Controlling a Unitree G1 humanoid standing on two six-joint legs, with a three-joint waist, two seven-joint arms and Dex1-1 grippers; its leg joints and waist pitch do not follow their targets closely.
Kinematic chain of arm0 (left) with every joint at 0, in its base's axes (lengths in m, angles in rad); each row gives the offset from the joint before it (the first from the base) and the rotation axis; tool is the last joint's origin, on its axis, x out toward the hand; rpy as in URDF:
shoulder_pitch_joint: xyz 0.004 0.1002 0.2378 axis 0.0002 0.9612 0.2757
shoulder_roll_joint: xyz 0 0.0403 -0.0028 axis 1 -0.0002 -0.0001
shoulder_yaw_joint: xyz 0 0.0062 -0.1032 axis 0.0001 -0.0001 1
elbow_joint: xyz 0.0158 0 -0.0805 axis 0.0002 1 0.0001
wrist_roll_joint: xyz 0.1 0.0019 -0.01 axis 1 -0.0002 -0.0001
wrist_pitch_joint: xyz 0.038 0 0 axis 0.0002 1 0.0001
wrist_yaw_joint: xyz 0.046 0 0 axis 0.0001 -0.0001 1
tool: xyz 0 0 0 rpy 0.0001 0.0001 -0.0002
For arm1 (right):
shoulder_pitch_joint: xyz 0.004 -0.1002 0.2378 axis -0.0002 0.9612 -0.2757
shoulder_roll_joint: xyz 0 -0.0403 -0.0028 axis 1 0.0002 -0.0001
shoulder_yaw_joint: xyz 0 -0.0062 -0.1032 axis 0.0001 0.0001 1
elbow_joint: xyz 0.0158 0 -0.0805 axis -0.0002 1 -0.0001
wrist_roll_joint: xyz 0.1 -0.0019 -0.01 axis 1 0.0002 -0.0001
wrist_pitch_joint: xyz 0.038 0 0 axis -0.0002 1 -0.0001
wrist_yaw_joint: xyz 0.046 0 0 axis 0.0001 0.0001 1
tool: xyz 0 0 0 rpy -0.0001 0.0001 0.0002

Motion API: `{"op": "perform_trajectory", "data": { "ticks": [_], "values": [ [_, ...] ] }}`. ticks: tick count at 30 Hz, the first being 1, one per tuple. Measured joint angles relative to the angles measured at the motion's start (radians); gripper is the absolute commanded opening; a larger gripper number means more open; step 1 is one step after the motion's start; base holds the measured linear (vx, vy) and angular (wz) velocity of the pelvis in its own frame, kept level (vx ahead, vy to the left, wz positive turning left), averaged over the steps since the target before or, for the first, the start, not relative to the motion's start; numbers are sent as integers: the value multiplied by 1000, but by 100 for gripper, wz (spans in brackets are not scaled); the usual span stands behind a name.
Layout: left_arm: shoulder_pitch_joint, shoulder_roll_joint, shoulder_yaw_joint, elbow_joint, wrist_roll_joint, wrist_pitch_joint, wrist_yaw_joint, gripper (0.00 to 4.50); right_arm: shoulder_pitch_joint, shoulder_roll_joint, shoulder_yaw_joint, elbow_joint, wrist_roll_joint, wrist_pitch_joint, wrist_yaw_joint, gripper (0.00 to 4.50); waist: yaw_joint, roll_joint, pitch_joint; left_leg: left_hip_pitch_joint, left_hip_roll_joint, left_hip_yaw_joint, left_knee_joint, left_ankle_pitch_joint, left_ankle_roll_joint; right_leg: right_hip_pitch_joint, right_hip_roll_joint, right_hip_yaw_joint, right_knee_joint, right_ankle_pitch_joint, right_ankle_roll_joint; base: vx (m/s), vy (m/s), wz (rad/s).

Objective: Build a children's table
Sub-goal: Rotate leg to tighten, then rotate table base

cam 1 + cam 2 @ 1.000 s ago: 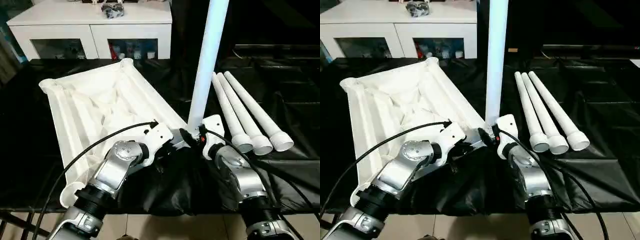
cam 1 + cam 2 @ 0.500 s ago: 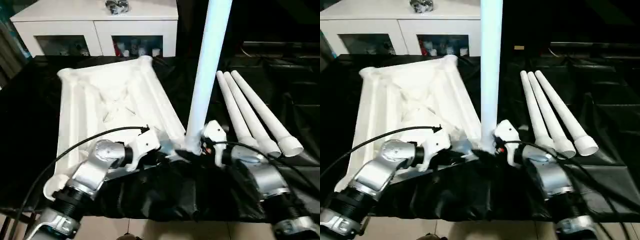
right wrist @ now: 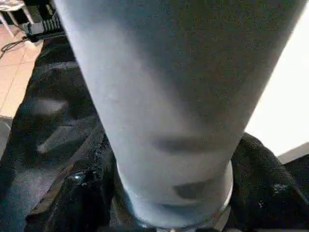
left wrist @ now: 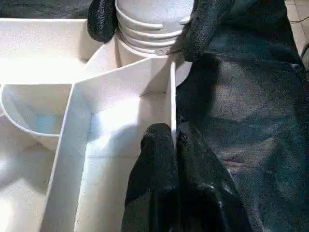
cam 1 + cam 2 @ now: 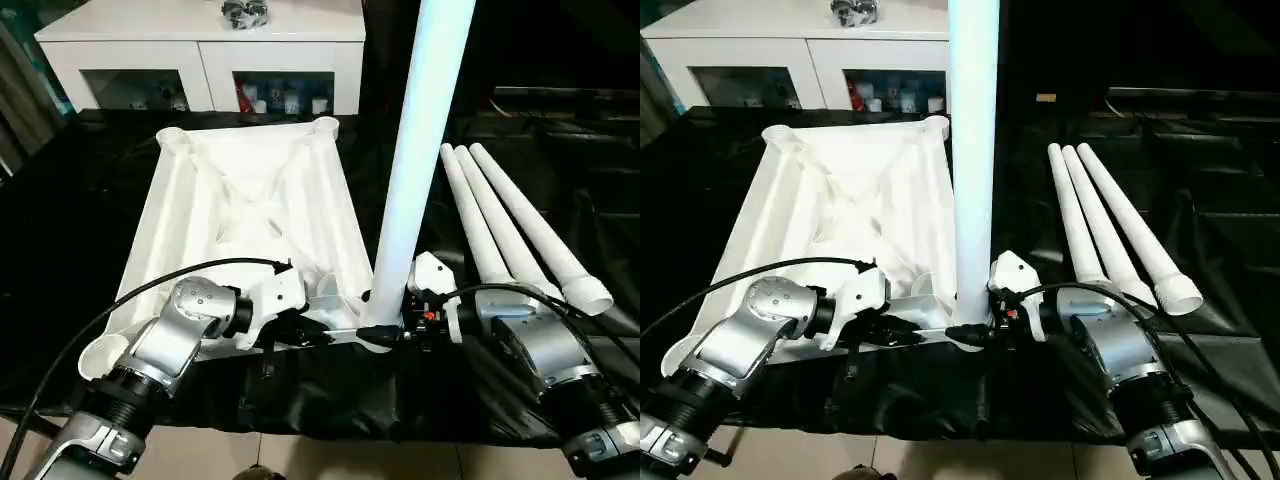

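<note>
**Robot steadies an upright leg at the corner of an upturned table top**

A white plastic children's table top [image 5: 250, 215] lies upside down, ribbed underside up, on a table draped in black cloth [image 5: 80, 200]. One long white leg [image 5: 415, 160] stands upright in the near right corner socket of the top. The right tool [image 4: 149, 21] has its two black fingers clamped around the base of this upright leg, one on each side. The left tool [image 4: 175, 145] is pinched together on the thin near rim of the top, just beside that corner. Three loose legs [image 5: 520, 225] lie side by side on the cloth to the right. A white glass-doored cabinet [image 5: 200, 50] stands behind.
</note>
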Motion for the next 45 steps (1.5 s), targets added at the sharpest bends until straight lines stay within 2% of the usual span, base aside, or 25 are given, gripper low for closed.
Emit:
{"op": "perform_trajectory", "data": {
  "ticks": [2, 4, 7, 14, 16, 19, 24, 29, 30, 34, 37, 43, 45],
  "values": [
    [0, -10, 5, 2, 5, 13, 37, 0, 5, 25, -18, 4, -4, 13, -63, 272, -3, -1, 0, 2, 0, 0, 0, 0, 0, 0, 0, 1, 2, 0, 0, 0, 0, 0],
    [0, -45, 22, 6, 26, 47, 111, 0, 19, 85, -63, 23, -19, 5, -202, 272, -7, -4, 1, 4, 0, 0, 0, 0, -1, 1, 0, 1, 4, 0, -1, 0, 0, 0],
    [-1, -114, 40, 10, 52, 98, 229, 0, 20, 159, -108, 51, -48, 5, -431, 271, -29, -3, 1, 5, -1, 0, 0, 0, -1, 1, 0, 1, 3, -1, 2, 0, 0, 0],
    [-11, -243, 41, 14, 109, 186, 422, 0, 32, 306, -177, 57, -97, 21, -788, 271, -35, 7, -5, 5, -2, 0, -1, 0, -1, 1, 0, 2, 2, -2, 3, 0, 0, 0],
    [-13, -274, 41, 12, 126, 202, 456, 0, 32, 336, -201, 57, -99, 27, -853, 326, -34, 8, -6, 5, -2, 0, -1, 0, -1, 1, 0, 2, 0, -2, 3, 0, 0, 0],
    [-16, -290, 31, 13, 131, 207, 462, 0, 32, 334, -204, 55, -99, 27, -870, 350, -29, 12, -8, 3, -3, 0, -3, 0, -1, 2, 0, 2, -4, -2, 3, 0, 0, 0],
    [-27, -295, 11, 15, 127, 200, 454, 0, 33, 299, -194, 45, -121, 14, -886, 350, -18, 19, -9, -1, -4, 1, -3, 0, -1, 2, -1, 5, -4, -1, 2, 0, 0, 0],
    [-39, -306, -3, 22, 134, 184, 459, 0, 105, 226, -203, -89, -108, 68, -831, 350, 6, 18, -8, -4, -3, 1, -3, 0, 0, 2, -1, 5, -4, -4, 6, 0, 0, 0],
    [-43, -314, -2, 28, 134, 181, 469, 27, 127, 205, -208, -124, -94, 84, -805, 354, 8, 16, -7, -6, -3, 1, -3, 1, 0, 2, -1, 5, -4, -4, 7, 0, 0, 0],
    [-41, -335, 34, 39, 99, 163, 502, 66, 232, 79, -215, -275, -31, 110, -655, 357, 11, 8, -1, -13, -1, 1, 0, 2, 2, -2, -1, 3, -3, -4, 8, 0, 0, 0],
    [-39, -334, 53, 35, 84, 160, 516, 90, 288, 21, -232, -337, 7, 110, -567, 357, 0, 5, 0, -14, 0, 1, 1, 2, 2, -3, -1, 3, -3, -4, 8, 0, 0, 0],
    [-38, -319, 112, 8, 78, 120, 583, 100, 318, -66, -254, -408, 75, 151, -453, 357, -3, -2, 5, -14, 2, 1, 2, 3, 4, -3, 0, 1, -2, -4, 8, 0, 0, 0],
    [-31, -293, 143, -34, 75, 129, 602, 100, 314, -64, -235, -417, 75, 169, -444, 357, -4, -2, 5, -14, 2, 1, 2, 3, 4, -4, 0, 1, -2, -4, 8, 0, 0, 0]
  ]
}}
